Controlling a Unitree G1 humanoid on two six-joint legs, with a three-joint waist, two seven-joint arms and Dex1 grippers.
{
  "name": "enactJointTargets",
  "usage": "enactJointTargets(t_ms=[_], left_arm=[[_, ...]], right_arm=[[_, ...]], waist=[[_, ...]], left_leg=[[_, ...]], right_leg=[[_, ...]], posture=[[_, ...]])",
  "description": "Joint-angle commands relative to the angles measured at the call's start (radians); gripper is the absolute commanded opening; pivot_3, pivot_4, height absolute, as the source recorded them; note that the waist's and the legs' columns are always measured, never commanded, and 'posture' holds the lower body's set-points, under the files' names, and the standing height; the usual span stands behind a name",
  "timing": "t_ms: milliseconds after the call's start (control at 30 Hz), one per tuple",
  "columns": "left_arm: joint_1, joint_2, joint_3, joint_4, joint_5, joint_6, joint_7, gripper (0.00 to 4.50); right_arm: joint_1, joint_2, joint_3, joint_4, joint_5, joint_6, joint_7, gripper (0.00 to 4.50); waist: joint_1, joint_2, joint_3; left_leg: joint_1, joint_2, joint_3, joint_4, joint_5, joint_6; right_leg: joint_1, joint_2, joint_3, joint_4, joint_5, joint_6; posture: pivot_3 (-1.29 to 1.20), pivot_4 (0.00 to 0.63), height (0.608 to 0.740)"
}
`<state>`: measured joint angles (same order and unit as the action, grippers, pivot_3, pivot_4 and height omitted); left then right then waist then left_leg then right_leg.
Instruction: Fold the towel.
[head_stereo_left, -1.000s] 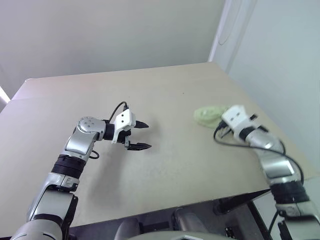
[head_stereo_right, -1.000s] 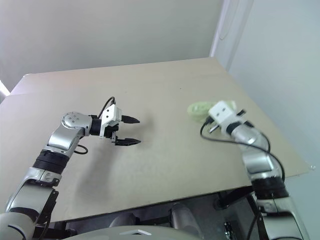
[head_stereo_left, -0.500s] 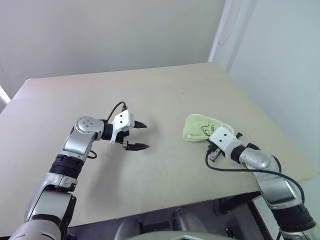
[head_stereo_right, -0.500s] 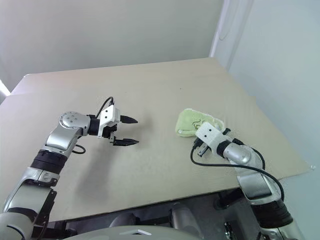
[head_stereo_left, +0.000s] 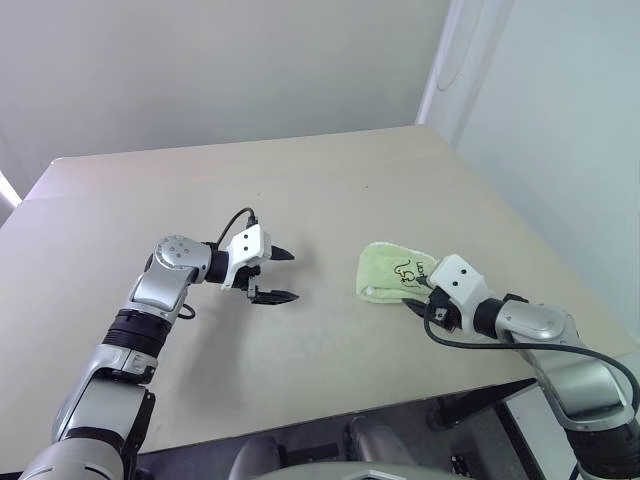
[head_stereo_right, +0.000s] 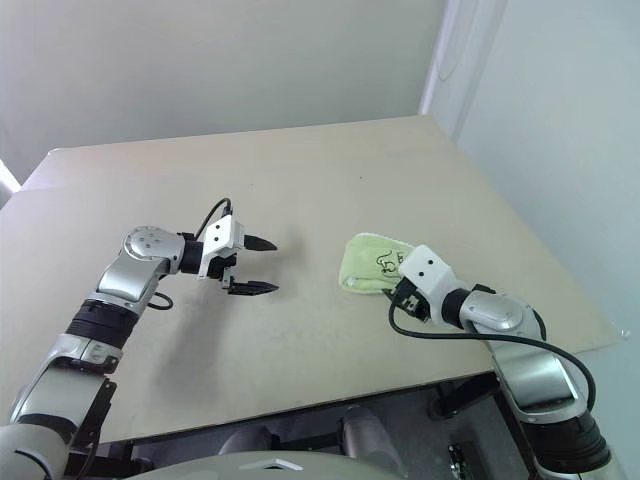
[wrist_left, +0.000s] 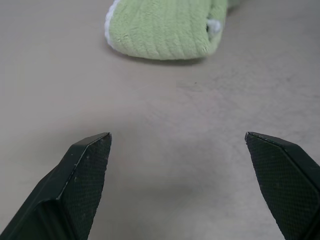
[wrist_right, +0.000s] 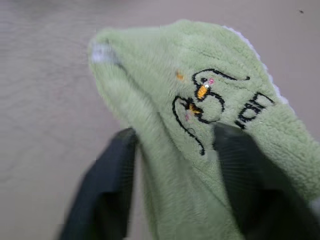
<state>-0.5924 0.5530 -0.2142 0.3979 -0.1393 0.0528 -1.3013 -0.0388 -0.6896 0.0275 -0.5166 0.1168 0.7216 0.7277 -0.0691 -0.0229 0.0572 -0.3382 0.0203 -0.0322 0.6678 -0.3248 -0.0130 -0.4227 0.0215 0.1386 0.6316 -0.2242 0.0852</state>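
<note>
The towel, a fleecy lime-green cloth with white stitched edging and a small dark embroidered mark on its upper face, lies folded over in a soft, roughly rectangular pad on the bare matte beige table, toward the table's right side. The right gripper reaches in low, angled down toward the left; its two black fingers stand apart with a fold of the towel lying between them. The left gripper hovers over the table's middle, well apart from the towel and pointed toward it, jaws spread wide on nothing.
</note>
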Motion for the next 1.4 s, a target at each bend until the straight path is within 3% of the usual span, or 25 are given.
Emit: enactJointTargets(t_ms=[33, 67, 200, 333, 533, 667, 967, 1167, 1400], left_arm=[[-0.029, 0.003, 0.01, 0.0, 0.003, -0.019, 0.0, 4.5], [-0.029, 0.003, 0.01, 0.002, 0.003, -0.02, -0.001, 4.5], [-0.029, 0.005, 0.011, 0.007, 0.004, -0.023, -0.001, 4.5], [-0.032, 0.002, 0.01, 0.019, 0.01, -0.03, 0.003, 4.5], [-0.033, -0.007, 0.006, 0.029, 0.017, -0.041, 0.006, 4.5], [-0.038, -0.004, 0.013, 0.03, 0.013, -0.034, -0.003, 4.5], [-0.033, 0.027, 0.04, -0.008, -0.035, 0.041, -0.044, 4.5], [-0.006, 0.05, 0.055, -0.078, -0.076, 0.108, -0.056, 4.5], [0.034, 0.083, 0.071, -0.149, -0.127, 0.173, -0.091, 4.5]], right_arm=[[0.009, -0.009, -0.05, -0.111, 0.116, 0.046, 0.055, 3.97], [0.006, 0.0, -0.078, -0.132, 0.167, 0.069, 0.068, 4.36], [-0.059, 0.059, -0.186, -0.165, 0.347, 0.173, 0.044, 4.36], [-0.193, 0.152, -0.258, -0.08, 0.413, 0.23, -0.079, 4.36], [-0.27, 0.213, -0.221, 0.152, 0.325, 0.185, -0.229, 4.36], [-0.227, 0.253, -0.161, 0.246, 0.298, 0.105, -0.228, 4.36], [-0.148, 0.265, 0.029, 0.462, 0.085, -0.157, -0.248, 4.36], [-0.15, 0.254, -0.017, 0.393, 0.109, -0.191, -0.217, 4.36], [-0.16, 0.245, -0.19, 0.185, 0.342, -0.081, -0.157, 4.36]], waist=[[-0.001, 0.0, 0.0], [-0.001, 0.0, 0.0], [-0.002, 0.0, 0.0], [-0.002, 0.0, 0.0], [0.002, 0.0, 0.0], [-0.001, 0.0, 0.0], [-0.005, 0.0, -0.001], [-0.005, -0.001, -0.001], [-0.003, 0.0, -0.001]], left_leg=[[0.0, 0.0, 0.0, 0.0, 0.0, 0.0], [0.0, 0.0, 0.0, 0.0, 0.0, 0.0], [0.0, 0.0, 0.0, 0.0, 0.0, 0.0], [0.0, 0.0, 0.0, 0.0, 0.0, 0.0], [-0.001, 0.0, 0.0, 0.0, 0.0, 0.0], [-0.001, 0.0, 0.0, -0.001, 0.0, 0.0], [0.0, 0.0, 0.0, 0.0, 0.0, 0.0], [0.0, 0.0, 0.0, 0.0, 0.0, 0.0], [0.0, 0.0, -0.001, -0.001, 0.0, 0.0]], right_leg=[[0.0, 0.0, 0.0, 0.0, 0.0, 0.0], [0.0, 0.0, 0.0, 0.0, 0.0, 0.0], [0.0, 0.0, 0.0, 0.0, 0.0, 0.0], [0.001, 0.0, 0.0, 0.001, 0.001, 0.0], [0.0, 0.0, 0.0, -0.001, 0.001, 0.0], [-0.001, 0.0, 0.0, -0.001, 0.002, 0.003], [0.0, 0.0, 0.0, 0.0, 0.001, 0.001], [0.001, 0.0, 0.0, 0.0, 0.001, 0.001], [0.0, 0.0, 0.0, 0.0, 0.001, 0.001]], posture=[[0.0, 0.0, 0.74], [0.0, 0.0, 0.74], [0.0, 0.0, 0.74], [0.0, 0.0, 0.74], [0.0, 0.0, 0.74], [0.0, 0.0, 0.74], [0.0, 0.0, 0.74], [0.0, 0.0, 0.74], [0.0, 0.0, 0.74]])
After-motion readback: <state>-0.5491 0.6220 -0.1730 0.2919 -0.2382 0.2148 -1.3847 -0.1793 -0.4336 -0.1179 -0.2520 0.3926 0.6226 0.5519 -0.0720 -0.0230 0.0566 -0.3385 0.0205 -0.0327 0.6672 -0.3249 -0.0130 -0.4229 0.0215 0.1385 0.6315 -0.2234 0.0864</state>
